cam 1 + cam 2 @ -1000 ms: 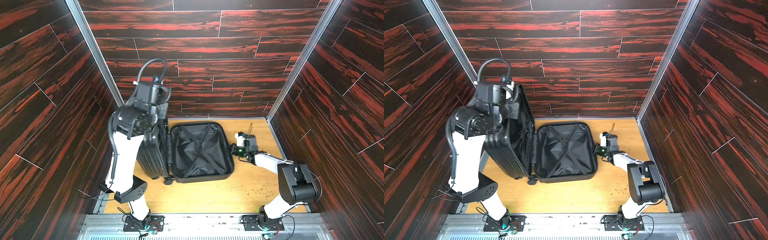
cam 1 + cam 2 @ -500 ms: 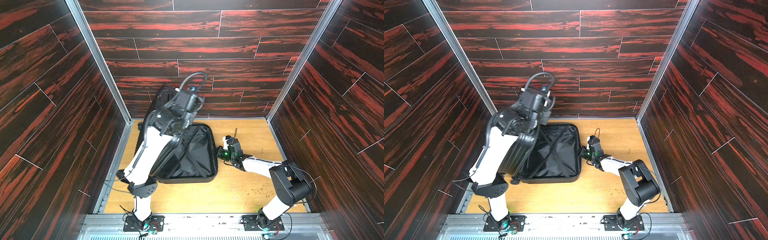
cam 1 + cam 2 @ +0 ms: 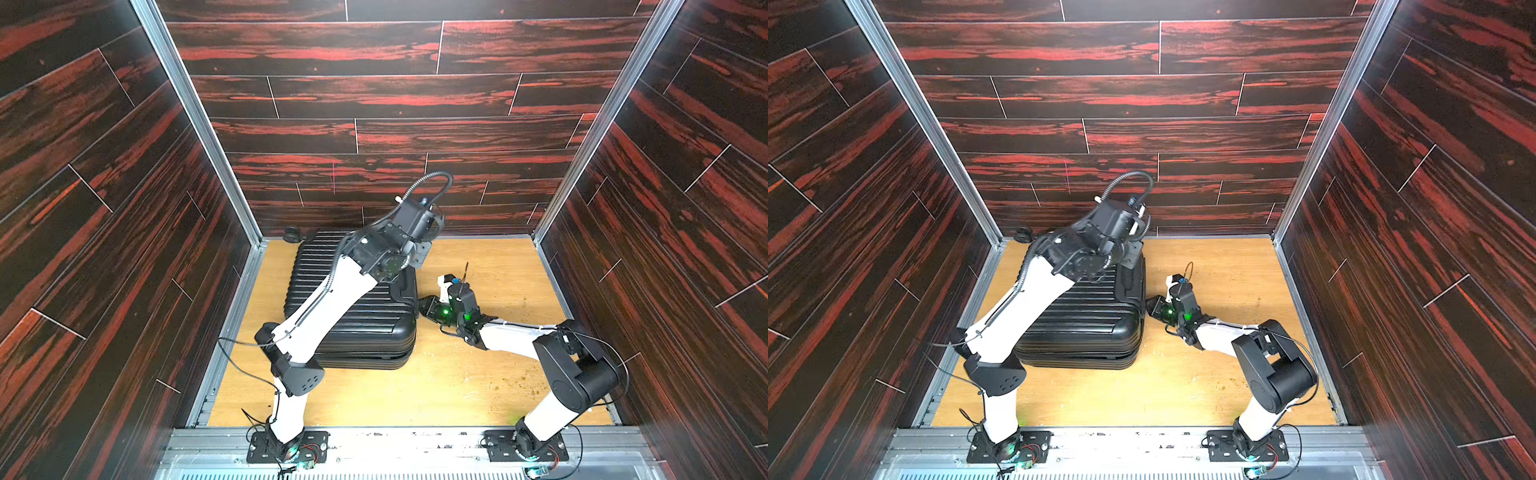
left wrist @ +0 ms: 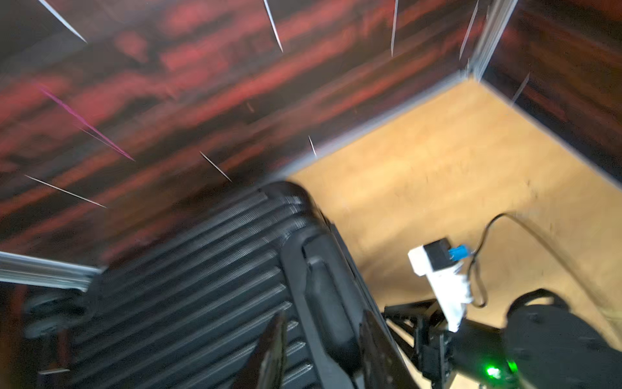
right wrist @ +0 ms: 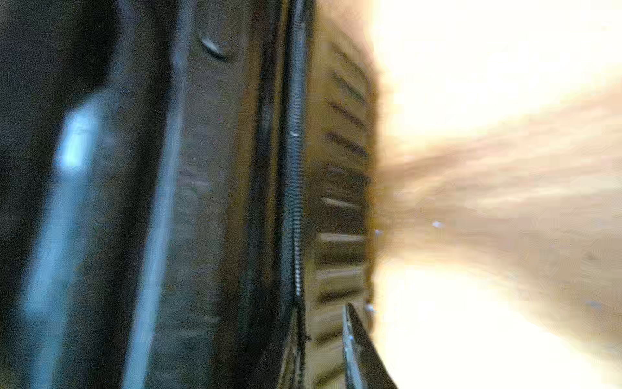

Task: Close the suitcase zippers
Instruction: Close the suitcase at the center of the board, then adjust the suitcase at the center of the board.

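The black ribbed suitcase (image 3: 374, 324) (image 3: 1092, 320) lies flat on the wooden floor with its two shells folded together. My left gripper (image 3: 417, 254) (image 4: 324, 340) is over its far right corner. Its jaws stand open on either side of the side handle (image 4: 323, 296) without pinching it. My right gripper (image 3: 426, 305) (image 5: 321, 340) is low against the suitcase's right side, and its jaws are a little apart next to the zippers (image 5: 296, 202), the track along the seam. No pull shows in any view.
One wheel (image 3: 292, 233) sticks out at the far left corner by the back wall. Dark red panel walls close in the left, back and right. Bare wooden floor (image 3: 478, 386) lies to the right of and in front of the suitcase, with small crumbs on it.
My left arm swung the upright shell over to the right and down onto the other one, then its jaws opened. My right gripper moved in to the suitcase's side and parted slightly.
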